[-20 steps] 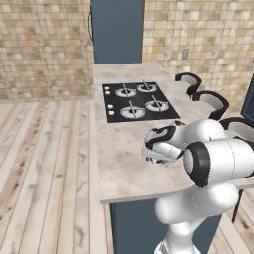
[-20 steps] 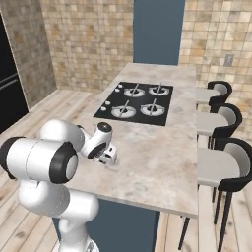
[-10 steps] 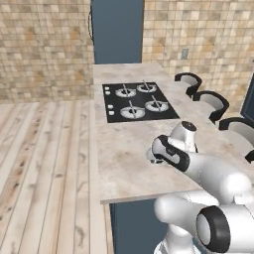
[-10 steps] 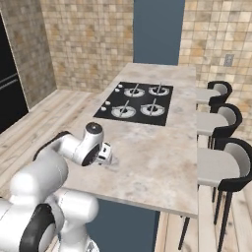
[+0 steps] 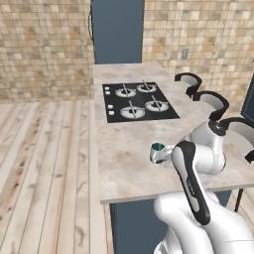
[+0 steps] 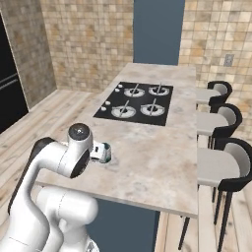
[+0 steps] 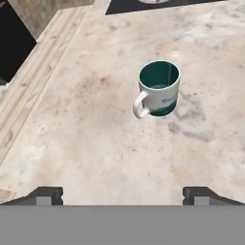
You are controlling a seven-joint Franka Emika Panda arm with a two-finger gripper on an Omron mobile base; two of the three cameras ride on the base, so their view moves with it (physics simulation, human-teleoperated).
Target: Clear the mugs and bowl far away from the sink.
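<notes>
One teal mug (image 7: 158,88) is seen upright on the beige marble counter (image 7: 95,143), short of the black stovetop (image 5: 139,100) with its four burners. The gripper (image 7: 122,194) is held back from the mug, jaws wide apart, nothing between them. Three dark stools (image 6: 224,125) are counted along the counter's right side.

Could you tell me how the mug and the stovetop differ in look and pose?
The mug is a small upright cup with a teal inside, pale body and side handle; the stovetop is a wide, flat black panel with four burners. The mug stands on the counter near its front edge, by the arm; the stovetop is set flush further back. Both are on the same beige marble counter.
</notes>
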